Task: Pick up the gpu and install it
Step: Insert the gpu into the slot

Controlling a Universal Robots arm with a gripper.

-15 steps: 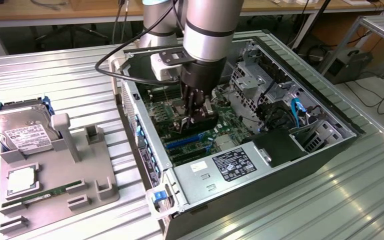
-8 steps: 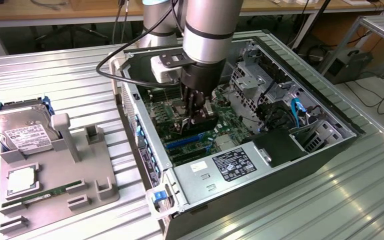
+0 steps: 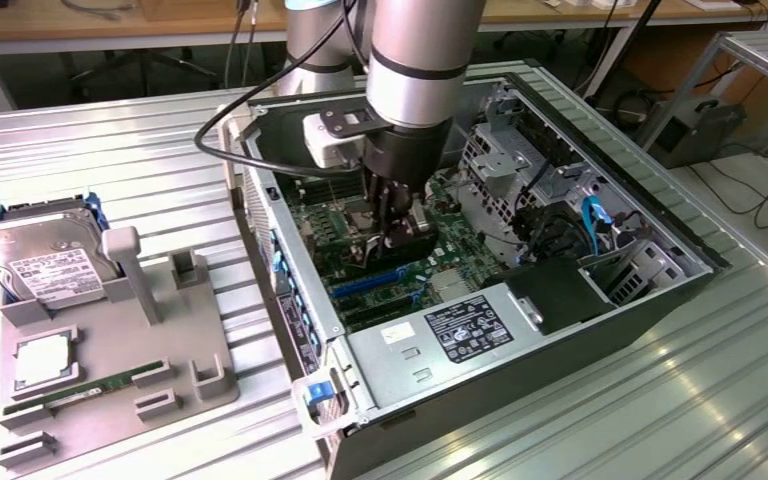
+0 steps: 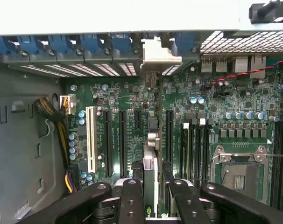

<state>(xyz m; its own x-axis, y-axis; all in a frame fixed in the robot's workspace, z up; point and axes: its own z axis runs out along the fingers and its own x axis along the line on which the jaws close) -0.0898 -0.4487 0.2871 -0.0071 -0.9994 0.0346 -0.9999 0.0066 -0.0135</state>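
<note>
Fingers: I see them clamped on the gpu, held edge-on.
Gpu: between the fingers, over the motherboard slots.
Risk: I judge slight misalignment could jam its bracket.

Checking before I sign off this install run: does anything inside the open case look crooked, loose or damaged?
Nothing stands out. The gripper holds the thin gpu card edge-on over the green motherboard, in line with the black expansion slots. Whether it is fully seated cannot be told.
</note>
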